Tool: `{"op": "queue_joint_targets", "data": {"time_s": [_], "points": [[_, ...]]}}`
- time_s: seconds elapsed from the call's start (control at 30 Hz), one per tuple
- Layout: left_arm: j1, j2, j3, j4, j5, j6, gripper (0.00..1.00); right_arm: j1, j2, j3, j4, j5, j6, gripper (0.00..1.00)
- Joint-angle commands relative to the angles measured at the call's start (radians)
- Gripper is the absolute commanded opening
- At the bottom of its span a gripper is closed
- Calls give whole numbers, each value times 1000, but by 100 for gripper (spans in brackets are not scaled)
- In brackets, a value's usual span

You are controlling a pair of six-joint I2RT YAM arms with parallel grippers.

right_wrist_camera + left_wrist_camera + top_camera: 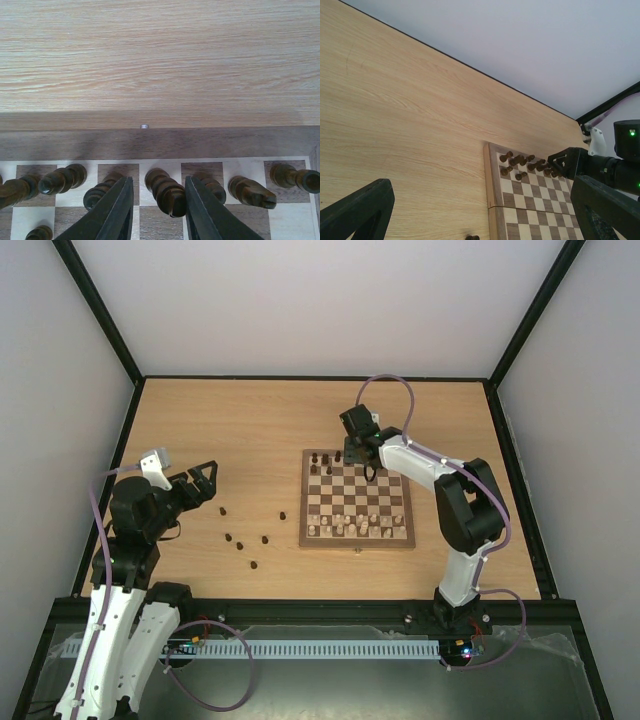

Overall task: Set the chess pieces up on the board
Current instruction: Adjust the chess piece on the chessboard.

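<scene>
The left arm (130, 540) is folded back near its base, and the left tool (207, 485) is held level with its fingers (357, 210) spread wide. The right arm (455, 510) reaches forward with its elbow high. The right tool (370, 472) points down, its fingers (117, 212) a narrow gap apart.

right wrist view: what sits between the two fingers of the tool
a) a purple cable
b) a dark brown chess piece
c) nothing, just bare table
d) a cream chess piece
b: a dark brown piece stands between the parted fingers of the right tool, on the edge row of the board.
</scene>
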Motion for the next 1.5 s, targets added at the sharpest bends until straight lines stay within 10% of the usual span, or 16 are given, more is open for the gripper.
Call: {"op": "queue_joint_targets", "data": {"time_s": [0.0, 0.93, 1.47], "points": [[4, 4, 1, 21, -4, 8, 99, -2, -26, 21, -64, -17, 1, 31], [4, 25, -2, 38, -2, 7, 99, 23, -62, 72, -81, 0, -20, 38], [4, 21, -7, 36, -6, 11, 100, 19, 42, 97, -115, 21, -15, 24]]}}
